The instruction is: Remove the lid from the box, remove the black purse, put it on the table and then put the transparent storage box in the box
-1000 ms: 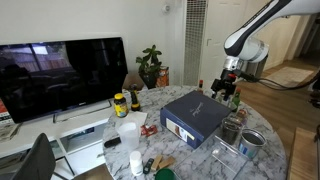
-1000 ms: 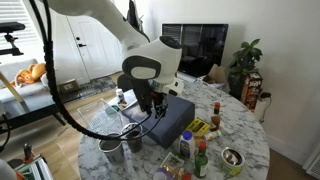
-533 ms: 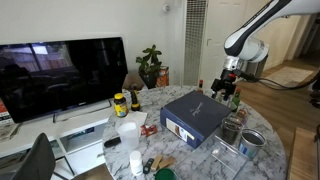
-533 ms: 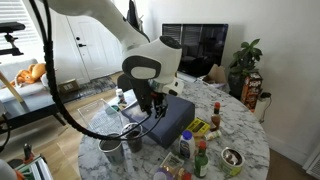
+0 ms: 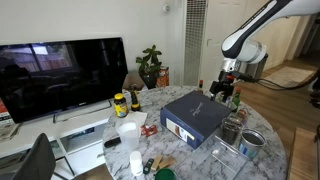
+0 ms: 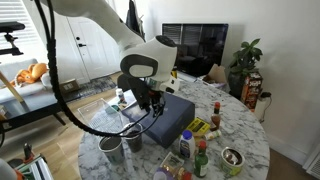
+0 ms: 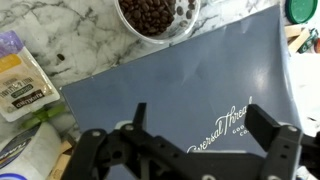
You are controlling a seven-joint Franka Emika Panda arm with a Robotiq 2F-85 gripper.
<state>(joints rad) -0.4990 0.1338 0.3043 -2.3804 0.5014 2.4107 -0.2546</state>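
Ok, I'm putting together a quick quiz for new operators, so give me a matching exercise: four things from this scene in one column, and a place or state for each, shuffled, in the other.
Things:
1. lid
2. gripper
3. bowl of dark brown pieces
4. television

Places and states:
A. screen dark
B. open, above the lid, holding nothing
C. closed on the navy box
D. on the marble table, beside the navy box

Pairs: 1-C, 2-B, 3-D, 4-A.
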